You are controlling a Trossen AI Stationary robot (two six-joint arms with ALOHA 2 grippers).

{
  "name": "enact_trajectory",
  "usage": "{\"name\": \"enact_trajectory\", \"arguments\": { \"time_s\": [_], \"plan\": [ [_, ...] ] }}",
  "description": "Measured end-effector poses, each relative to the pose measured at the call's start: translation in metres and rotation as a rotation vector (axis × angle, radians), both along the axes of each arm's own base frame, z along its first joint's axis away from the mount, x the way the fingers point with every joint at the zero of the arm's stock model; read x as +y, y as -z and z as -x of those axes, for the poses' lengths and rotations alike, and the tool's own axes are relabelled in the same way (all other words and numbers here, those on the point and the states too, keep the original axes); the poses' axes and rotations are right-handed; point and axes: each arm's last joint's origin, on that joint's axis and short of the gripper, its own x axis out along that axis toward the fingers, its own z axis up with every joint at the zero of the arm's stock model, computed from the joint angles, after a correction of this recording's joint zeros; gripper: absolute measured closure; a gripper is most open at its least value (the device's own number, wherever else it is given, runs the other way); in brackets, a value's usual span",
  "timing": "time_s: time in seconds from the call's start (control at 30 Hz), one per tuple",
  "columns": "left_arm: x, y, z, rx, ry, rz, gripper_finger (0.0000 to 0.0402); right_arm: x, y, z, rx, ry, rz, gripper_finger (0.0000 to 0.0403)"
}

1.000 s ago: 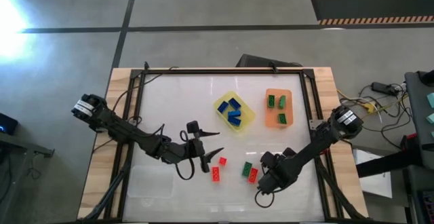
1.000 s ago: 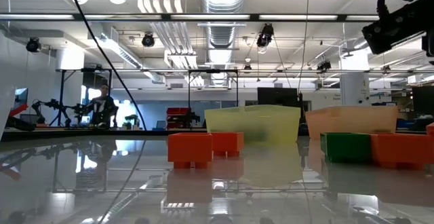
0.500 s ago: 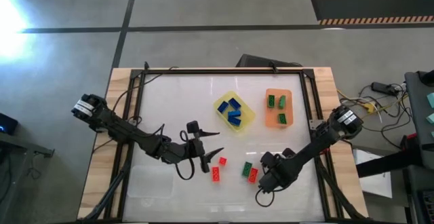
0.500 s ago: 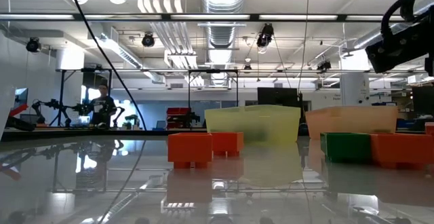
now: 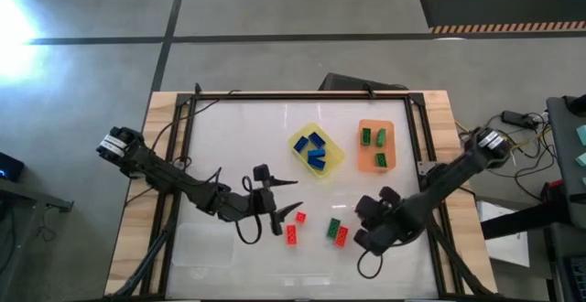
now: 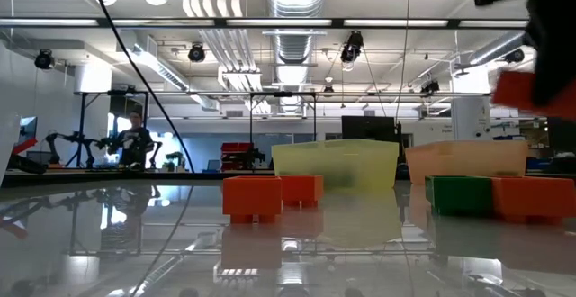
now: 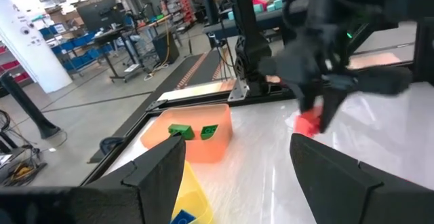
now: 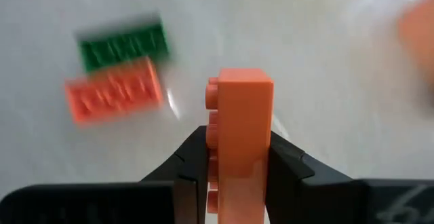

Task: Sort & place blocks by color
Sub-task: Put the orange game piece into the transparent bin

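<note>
Fingers of the right gripper (image 8: pixel 237 163) closed tight on a red-orange block (image 8: pixel 241 125), held on edge, studs sideways, lifted clear of the table (image 5: pixel 229 137); same block shows as a blur at upper right of the low view (image 6: pixel 535 94). Right gripper sits at the front right (image 5: pixel 371 233), just beside a green block (image 5: pixel 333 226) and a red-orange block (image 5: pixel 341 236) that lie touching. Likely lifted so it can travel to a tray. Left gripper (image 5: pixel 279 206) hovers mid-table, fingers spread wide, nothing in them, probably waiting to take the block from the right gripper. Sorting is partly done: blue blocks (image 5: pixel 316 149) sit in the yellow tray (image 5: pixel 335 162), green blocks (image 5: pixel 374 146) in the orange tray (image 5: pixel 363 166). Clear tray at front left (image 5: pixel 206 247) looks empty, so reds probably go there; can't confirm
</note>
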Motion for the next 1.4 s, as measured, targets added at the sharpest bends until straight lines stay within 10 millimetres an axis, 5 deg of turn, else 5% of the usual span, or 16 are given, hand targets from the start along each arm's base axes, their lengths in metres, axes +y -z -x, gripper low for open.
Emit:
{"name": "enact_trajectory", "arguments": {
  "time_s": [0.27,0.83,1.4],
  "plan": [
    [-0.001,0.000,0.000,-0.020,0.032,0.075,0.0152,-0.012,-0.028,0.006,-0.380,-0.110,0.152,0.0323],
    [-0.008,-0.015,-0.001,-0.165,0.229,0.207,0.0152,-0.020,-0.030,0.003,-1.075,-0.678,0.283,0.0323],
    [-0.007,0.003,-0.035,-0.352,0.271,0.178,0.0152,-0.034,-0.019,-0.011,-1.124,-0.709,0.347,0.0323]
  ]
}}
